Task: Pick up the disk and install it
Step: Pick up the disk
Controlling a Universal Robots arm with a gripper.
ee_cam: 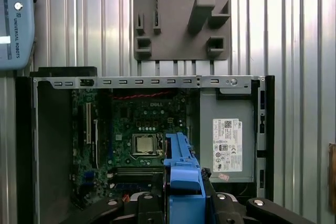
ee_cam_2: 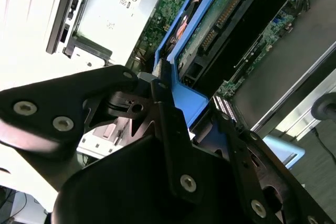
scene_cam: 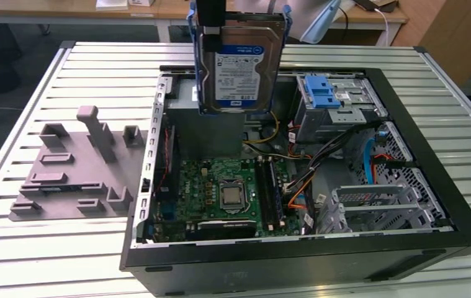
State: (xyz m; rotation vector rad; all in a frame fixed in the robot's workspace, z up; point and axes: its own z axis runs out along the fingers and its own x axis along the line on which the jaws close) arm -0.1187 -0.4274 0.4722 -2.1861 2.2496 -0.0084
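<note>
Slatted table (scene_cam: 78, 68) carries open computer case (scene_cam: 301, 256); gripper (scene_cam: 211, 34) clamps disk (scene_cam: 240, 68) upright above it, seemingly over power supply (ee_cam: 227, 145).

The gripper (ee_cam: 185, 206) clasps the blue-framed disk (ee_cam: 181, 166), seen edge-on, over an open computer case (ee_cam: 23, 129) lying on a slatted metal table (ee_cam: 294, 24). Inside the case sit a green motherboard (ee_cam: 126, 114), its processor (ee_cam: 145, 144) and, beside them, a grey power supply (ee_cam: 226, 106). A grey fixture plate (ee_cam: 181, 30) and a pendant (ee_cam: 16, 19) lie just outside the case.
</note>
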